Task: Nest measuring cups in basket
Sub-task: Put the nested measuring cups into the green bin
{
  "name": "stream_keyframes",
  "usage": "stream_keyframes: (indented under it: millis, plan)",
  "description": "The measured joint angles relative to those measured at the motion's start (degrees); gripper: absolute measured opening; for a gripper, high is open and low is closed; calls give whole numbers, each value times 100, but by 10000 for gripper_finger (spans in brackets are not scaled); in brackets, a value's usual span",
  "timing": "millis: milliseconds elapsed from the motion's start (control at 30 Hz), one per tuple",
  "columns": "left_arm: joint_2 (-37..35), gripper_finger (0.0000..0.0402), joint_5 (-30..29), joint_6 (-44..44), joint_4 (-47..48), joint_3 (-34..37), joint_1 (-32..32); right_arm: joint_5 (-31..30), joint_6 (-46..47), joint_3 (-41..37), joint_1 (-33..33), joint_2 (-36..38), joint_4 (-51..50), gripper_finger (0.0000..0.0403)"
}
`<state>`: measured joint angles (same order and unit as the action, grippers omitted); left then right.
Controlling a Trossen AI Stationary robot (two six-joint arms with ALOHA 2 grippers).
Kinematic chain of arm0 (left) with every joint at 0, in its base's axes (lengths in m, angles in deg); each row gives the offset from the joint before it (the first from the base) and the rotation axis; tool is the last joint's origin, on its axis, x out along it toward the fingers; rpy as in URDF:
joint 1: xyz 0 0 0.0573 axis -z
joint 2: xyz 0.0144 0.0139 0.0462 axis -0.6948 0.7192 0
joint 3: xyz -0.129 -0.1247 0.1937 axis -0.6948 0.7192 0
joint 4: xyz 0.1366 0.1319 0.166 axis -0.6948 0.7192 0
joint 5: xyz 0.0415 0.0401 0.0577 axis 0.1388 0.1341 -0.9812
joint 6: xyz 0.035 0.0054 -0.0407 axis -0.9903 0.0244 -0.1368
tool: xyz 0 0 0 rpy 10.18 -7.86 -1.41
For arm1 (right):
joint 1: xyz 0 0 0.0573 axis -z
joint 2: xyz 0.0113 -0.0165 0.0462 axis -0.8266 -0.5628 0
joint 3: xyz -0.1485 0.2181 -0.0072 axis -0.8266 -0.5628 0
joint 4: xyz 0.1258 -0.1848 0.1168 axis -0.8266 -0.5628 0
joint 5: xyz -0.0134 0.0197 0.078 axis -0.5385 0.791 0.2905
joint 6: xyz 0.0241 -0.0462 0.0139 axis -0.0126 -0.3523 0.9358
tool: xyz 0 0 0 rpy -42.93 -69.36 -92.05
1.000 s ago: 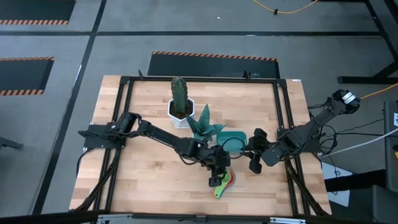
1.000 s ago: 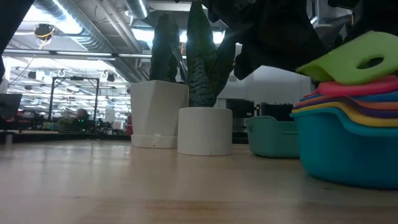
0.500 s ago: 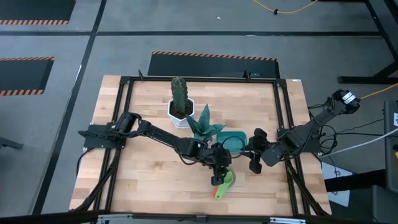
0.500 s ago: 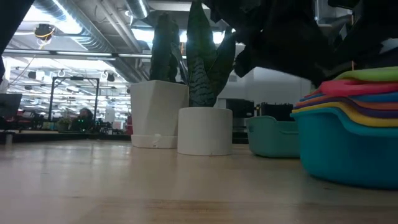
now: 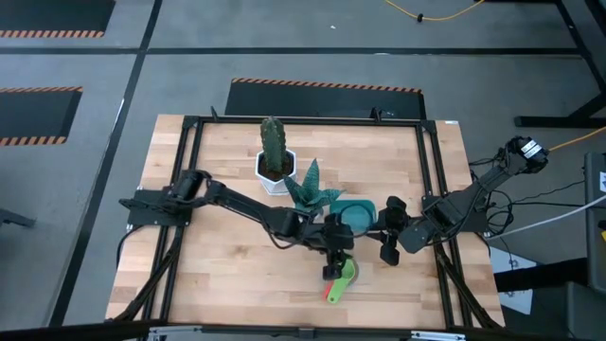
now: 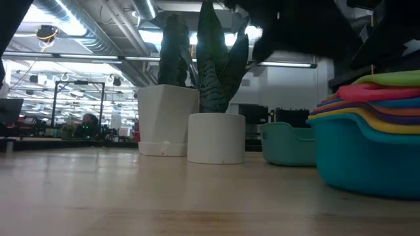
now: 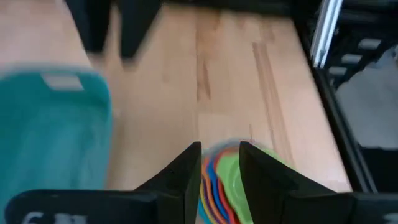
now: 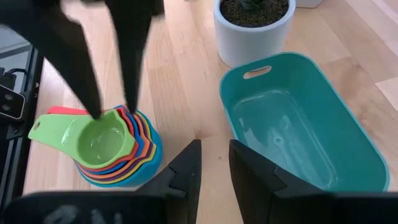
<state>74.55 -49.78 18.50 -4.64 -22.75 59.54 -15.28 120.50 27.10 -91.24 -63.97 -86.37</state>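
The measuring cups (image 8: 115, 152) stand nested in one stack on the wood, with the green cup (image 8: 99, 140) on top and its handle sticking out sideways; they also show in the low view (image 6: 367, 144) and from above (image 5: 343, 278). The teal basket (image 8: 280, 137) sits empty beside the stack, toward the far edge (image 5: 360, 210). My left gripper (image 8: 114, 109) hovers just above the green cup, open, its fingers straddling the bowl (image 7: 221, 168). My right gripper (image 8: 214, 155) (image 5: 383, 232) waits open to the right of the basket.
A snake plant in a round white pot (image 5: 308, 194) stands just left of the basket, and a cactus in a white hexagonal pot (image 5: 273, 161) stands farther back. Black frame rails (image 5: 434, 180) run along the table's edges. Bare wood lies left of the stack.
The green cup, held tilted above the stack a second ago, has come down and now sits level as the top cup. My left gripper has since risen off it and drawn a little toward the far edge. My right arm kept still.
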Motion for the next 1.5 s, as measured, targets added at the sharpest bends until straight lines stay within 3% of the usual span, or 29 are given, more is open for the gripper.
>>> stream_keyframes:
  millis: [200, 367, 500, 767, 1000, 1233, 1500]
  plan:
    - [-814, 100, -408, -798, 612, -15, 171, 0, 16, 0, 2, 2, 5, 86]
    - [-1583, 99, -1335, -1254, 1311, 143, 441, 136, 41, 0, 2, 4, 44, 86]
    - [-2256, 99, -1689, -1329, 1029, 1088, 665, 208, 33, 6, 2, 4, 150, 86]
    - [-3922, 99, -1683, -1043, -894, 3793, 883, 347, 259, 7, 4, 4, 203, 86]
    - [-5341, 97, -1722, -1031, -1456, 5359, 890, 347, 292, 7, 4, 2, 203, 86]
    - [-6523, 97, -1903, -1079, -1493, 6261, 873, 347, 316, 7, 4, 2, 205, 86]
    - [-7167, 97, -2263, -1079, -1383, 6470, 873, 347, 311, 5, 4, 2, 333, 86]
